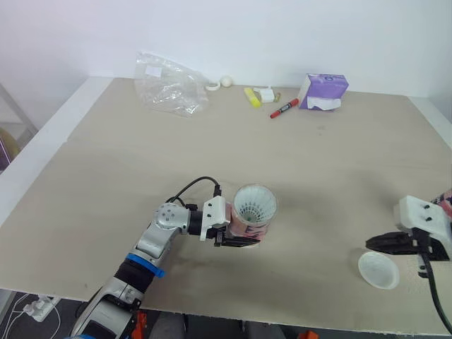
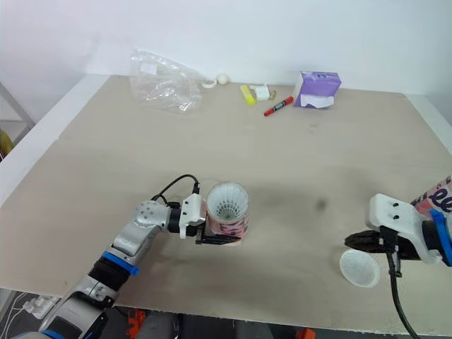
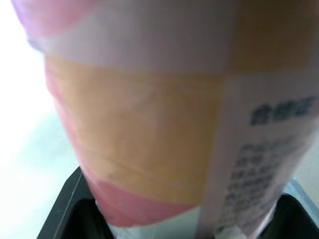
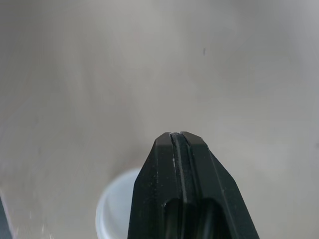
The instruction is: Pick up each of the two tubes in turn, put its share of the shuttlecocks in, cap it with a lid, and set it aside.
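near edge: white lid (image 1: 378, 270) lies flat on the table (image 1: 318, 162), on the robot's right. right gripper (image 4: 180, 135) sits just beside and over the lid's rim, fingers pressed together, pinching nothing; can't tell if it touches the lid. left of that, left gripper (image 1: 236, 239) is clamped on the lower part of the pink/orange tube (image 1: 253, 212), one finger on each side. tube is roughly upright near table centre-front, mouth open, white shuttlecock (image 1: 254, 205) visible inside. far edge: crumpled clear plastic bag (image 1: 169, 88), small white ball (image 1: 226, 81), yellow highlighter (image 1: 252, 97), red marker (image 1: 284, 109), purple tissue pack (image 1: 323, 92).
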`<state>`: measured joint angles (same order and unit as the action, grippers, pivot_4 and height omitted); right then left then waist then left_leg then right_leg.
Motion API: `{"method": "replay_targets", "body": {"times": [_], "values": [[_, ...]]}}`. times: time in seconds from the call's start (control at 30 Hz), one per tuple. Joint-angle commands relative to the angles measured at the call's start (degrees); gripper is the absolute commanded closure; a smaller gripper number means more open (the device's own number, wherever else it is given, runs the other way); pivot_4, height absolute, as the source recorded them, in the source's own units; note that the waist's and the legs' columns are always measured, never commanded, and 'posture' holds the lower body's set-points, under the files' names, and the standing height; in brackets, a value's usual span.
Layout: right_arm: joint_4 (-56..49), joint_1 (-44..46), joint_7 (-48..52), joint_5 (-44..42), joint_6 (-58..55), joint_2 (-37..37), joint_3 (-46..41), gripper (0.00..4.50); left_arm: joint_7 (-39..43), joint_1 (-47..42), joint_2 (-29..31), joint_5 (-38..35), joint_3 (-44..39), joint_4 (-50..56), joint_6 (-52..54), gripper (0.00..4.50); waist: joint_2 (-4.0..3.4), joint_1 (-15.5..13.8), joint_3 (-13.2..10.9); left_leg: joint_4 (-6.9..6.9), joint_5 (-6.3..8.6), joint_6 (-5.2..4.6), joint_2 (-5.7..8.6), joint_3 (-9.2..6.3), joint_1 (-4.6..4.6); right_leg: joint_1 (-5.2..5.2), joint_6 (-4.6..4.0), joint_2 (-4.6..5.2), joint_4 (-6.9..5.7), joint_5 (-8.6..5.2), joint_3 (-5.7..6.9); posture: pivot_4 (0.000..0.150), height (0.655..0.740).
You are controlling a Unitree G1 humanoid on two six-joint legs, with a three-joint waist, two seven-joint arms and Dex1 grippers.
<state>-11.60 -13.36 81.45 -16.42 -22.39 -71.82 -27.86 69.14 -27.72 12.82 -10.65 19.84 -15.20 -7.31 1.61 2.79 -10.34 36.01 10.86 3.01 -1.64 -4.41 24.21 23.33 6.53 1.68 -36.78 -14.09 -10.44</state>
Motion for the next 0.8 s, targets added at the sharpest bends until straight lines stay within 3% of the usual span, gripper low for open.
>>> {"method": "replay_targets", "body": {"times": [0.03,0.23,0.8], "values": [[3.2,-0.6,2.2,1.6,1.4,-2.4,-1.1,3.44,0.9,0.7,0.4,-0.8,0.7,0.7,2.7,1.77,-0.05,0.0,0.0,0.01,0.0,0.0,0.0,0.0,0.0,0.0,0.0,0.0,0.0,0.0,0.0,0.15,0.74],[5.9,2.2,0.8,3.2,3.9,-2.6,1.7,0.64,1.3,1.7,1.2,-1.6,0.8,2.0,5.4,1.77,-0.11,0.1,0.1,0.0,0.0,0.0,0.0,0.0,-0.01,0.0,0.01,-0.01,0.0,0.01,0.0,0.15,0.74],[8.2,4.3,-2.7,4.6,3.3,-1.3,8.9,0.64,0.6,1.9,1.5,-1.7,1.0,2.8,7.7,1.77,-0.19,0.1,0.1,0.02,0.0,0.0,-0.01,0.0,-0.09,-0.07,0.02,-0.02,-0.01,0.03,0.0,0.15,0.74]]}}
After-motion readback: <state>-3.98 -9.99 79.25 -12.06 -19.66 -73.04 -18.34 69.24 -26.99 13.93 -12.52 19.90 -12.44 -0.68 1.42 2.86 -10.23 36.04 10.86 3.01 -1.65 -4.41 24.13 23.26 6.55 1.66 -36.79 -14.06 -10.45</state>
